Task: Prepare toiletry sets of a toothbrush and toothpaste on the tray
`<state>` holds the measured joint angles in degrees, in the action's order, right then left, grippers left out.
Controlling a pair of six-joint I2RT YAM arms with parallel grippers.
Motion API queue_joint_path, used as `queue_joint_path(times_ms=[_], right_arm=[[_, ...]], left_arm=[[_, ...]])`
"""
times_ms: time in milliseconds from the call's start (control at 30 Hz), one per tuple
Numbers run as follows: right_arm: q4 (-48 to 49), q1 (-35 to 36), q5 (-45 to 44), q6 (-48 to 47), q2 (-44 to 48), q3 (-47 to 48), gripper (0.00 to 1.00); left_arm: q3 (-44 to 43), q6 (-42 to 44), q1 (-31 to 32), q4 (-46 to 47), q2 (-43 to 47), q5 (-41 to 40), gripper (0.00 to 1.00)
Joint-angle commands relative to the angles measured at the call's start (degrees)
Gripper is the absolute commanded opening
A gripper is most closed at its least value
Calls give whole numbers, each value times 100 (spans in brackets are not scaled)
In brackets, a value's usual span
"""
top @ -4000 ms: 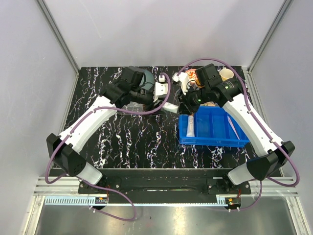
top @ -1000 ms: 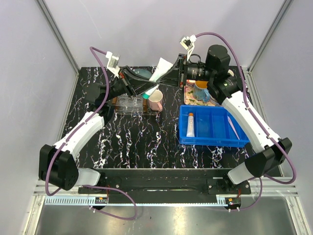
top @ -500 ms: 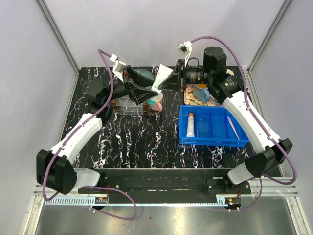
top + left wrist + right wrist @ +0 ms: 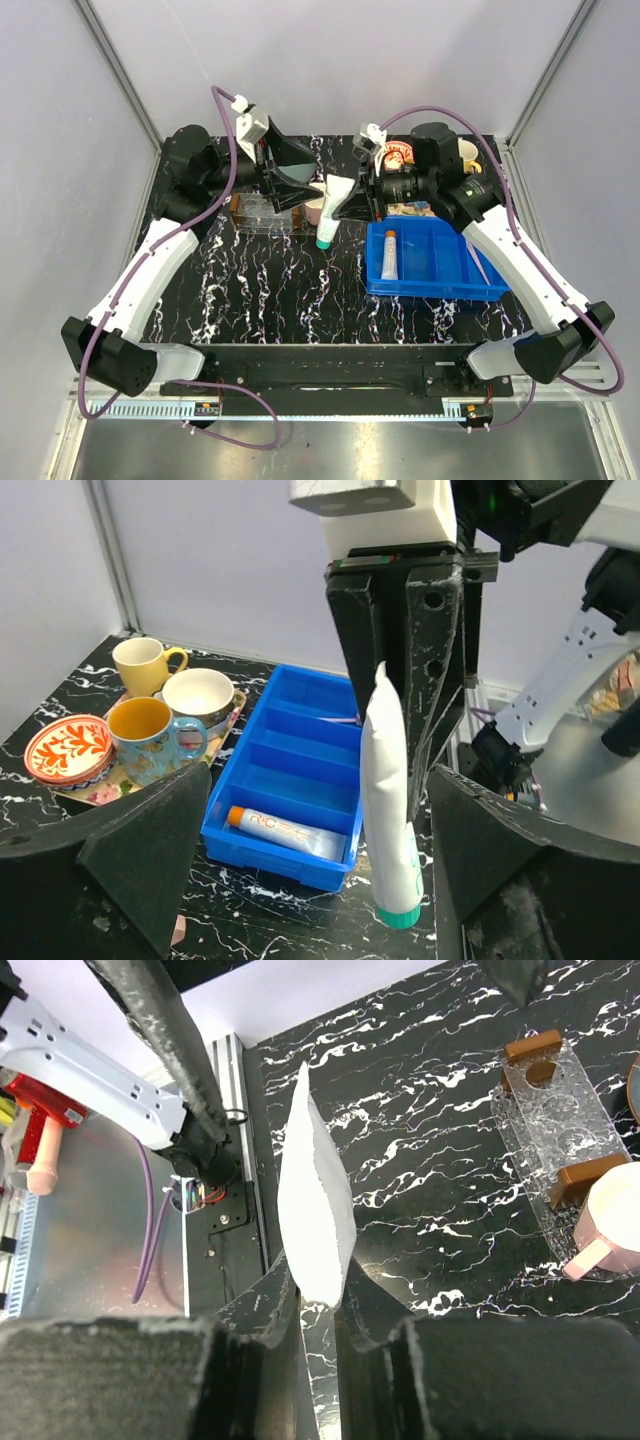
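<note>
My right gripper [image 4: 352,200] is shut on the middle of the teal-capped toothpaste [image 4: 331,212]. The tube hangs cap down above the table, and its middle shows pinched between my right gripper's [image 4: 315,1290] fingers. My left gripper [image 4: 298,173] is wide open just left of the tube. In the left wrist view the tube [image 4: 388,810] hangs between the spread fingers of my left gripper [image 4: 320,775], touching neither. The clear tray [image 4: 262,214] lies under my left gripper. The orange-capped toothpaste [image 4: 389,255] and the toothbrush [image 4: 478,260] lie in the blue bin [image 4: 432,288].
A pink mug [image 4: 315,211] stands at the clear tray's right end. A patterned tray [image 4: 95,790] with mugs and bowls sits behind the blue bin. In the right wrist view the clear tray [image 4: 556,1130] and the pink mug [image 4: 612,1235] lie at the right.
My right gripper has come up with the teal-capped tube, which now hangs cap down. My left gripper has opened and sits back left of the tube.
</note>
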<state>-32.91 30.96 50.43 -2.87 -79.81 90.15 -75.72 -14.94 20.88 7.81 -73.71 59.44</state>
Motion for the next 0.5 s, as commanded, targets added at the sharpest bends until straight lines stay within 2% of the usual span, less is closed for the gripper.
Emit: queue_joint_path(times_ms=[0, 300, 467], right_arm=[[-84, 191, -157, -529, 115, -33, 0], [-339, 376, -394, -846, 18, 91, 0], [-357, 446, -587, -969, 53, -23, 0]], left_arm=[[-522, 825, 205, -1016, -213, 445, 94], [-961, 1783, 601, -2221, -538, 534, 90], [-1050, 1898, 645, -2337, -653, 639, 81]])
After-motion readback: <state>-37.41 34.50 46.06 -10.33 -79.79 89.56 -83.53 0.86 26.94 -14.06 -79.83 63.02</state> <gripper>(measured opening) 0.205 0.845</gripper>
